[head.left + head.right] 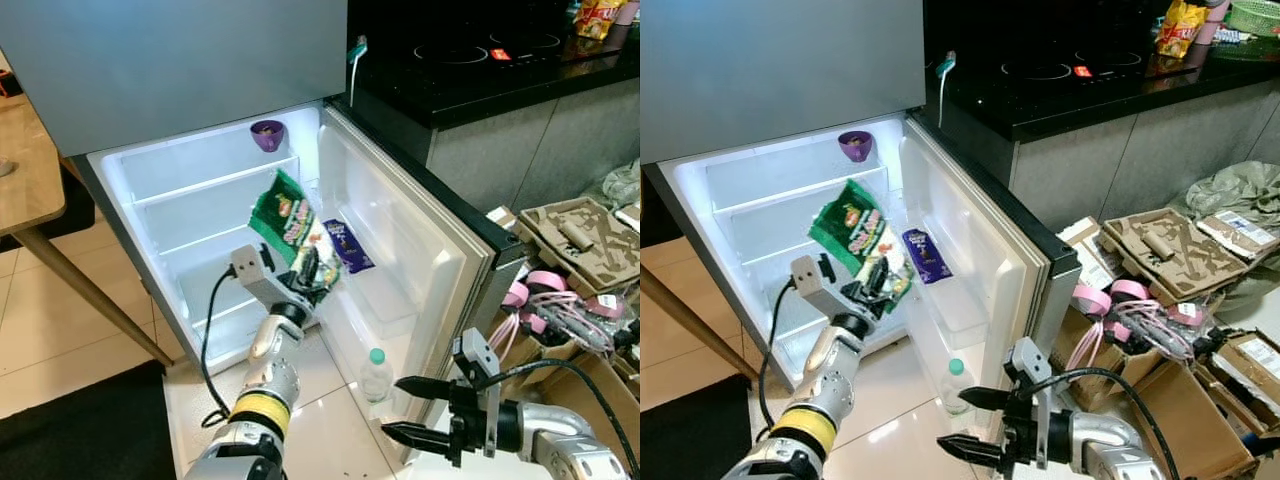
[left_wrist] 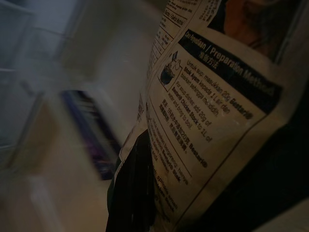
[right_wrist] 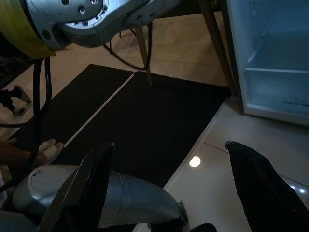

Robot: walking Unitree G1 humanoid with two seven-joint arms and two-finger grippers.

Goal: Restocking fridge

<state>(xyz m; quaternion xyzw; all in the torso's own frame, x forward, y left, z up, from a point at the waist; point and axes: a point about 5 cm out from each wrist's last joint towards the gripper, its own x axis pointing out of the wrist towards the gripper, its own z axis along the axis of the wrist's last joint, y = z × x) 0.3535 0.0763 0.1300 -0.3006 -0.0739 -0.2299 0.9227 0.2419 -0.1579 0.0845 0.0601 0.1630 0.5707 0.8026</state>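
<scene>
Fridge stands open, lit inside, its door swung out to the robot's right. Left tool is reached into the fridge opening, fingers closed on the lower end of a green packet; packet is tilted, top leaning up and to the left, held in front of the shelves and not resting on any. Left wrist view has the packet's pale back w/ printed text right up against the lens, one black finger pressed along its edge; blurred purple shape behind it.

Purple bar sits in a door rack, just right of the packet. Clear bottle w/ green cap stands lower in the door, near the floor. Small purple cup is on the top shelf at the back, well apart from the packet.

Right tool hangs low beside the door's outer edge, fingers spread wide, nothing in them. Right wrist view looks past its two fingers at a dark mat, white tiles and the fridge's bottom corner.

Black hob bench runs right of the fridge; cardboard boxes and pink tape rolls clutter the floor at right. Wooden bench at left.
</scene>
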